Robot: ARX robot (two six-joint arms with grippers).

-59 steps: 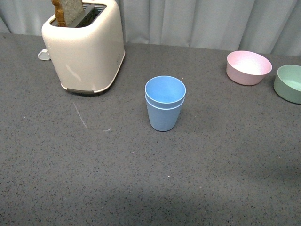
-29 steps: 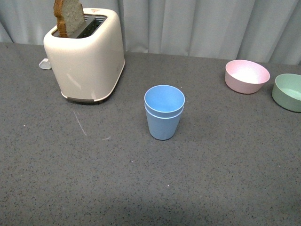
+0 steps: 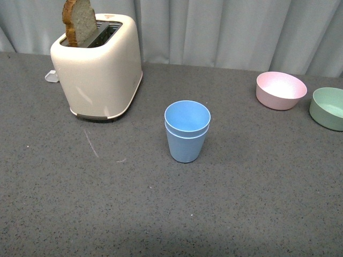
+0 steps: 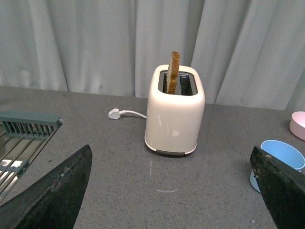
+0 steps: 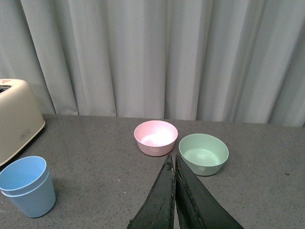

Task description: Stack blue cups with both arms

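Blue cups (image 3: 187, 130) already nested, one inside the other, upright on the grey counter (image 3: 161, 214) near its middle, between the toaster (image 3: 99, 67) and the pink bowl (image 3: 281, 90). Two rims visible, the inner sitting a little above the outer, so judged as stacked and the task as done or nearly done. Standing free, touched by nothing.

Left fingers (image 4: 47, 200) spread wide apart, empty, pointing over the counter toward the toaster, with the cups only at the edge of that view (image 4: 281, 160). Right fingers (image 5: 174, 200) pressed together, nothing between them, aimed toward the pink bowl (image 5: 155, 137) and the green bowl (image 5: 203, 153), the cups (image 5: 27, 186) off to one side. Neither arm visible from the front camera, so probably both pulled back and raised away from the stack to leave it undisturbed; height hard to tell from the wrist views.

Slice of toast (image 3: 80, 21) standing up out of the toaster slot, no part of the task. Both bowls well apart from the cups.
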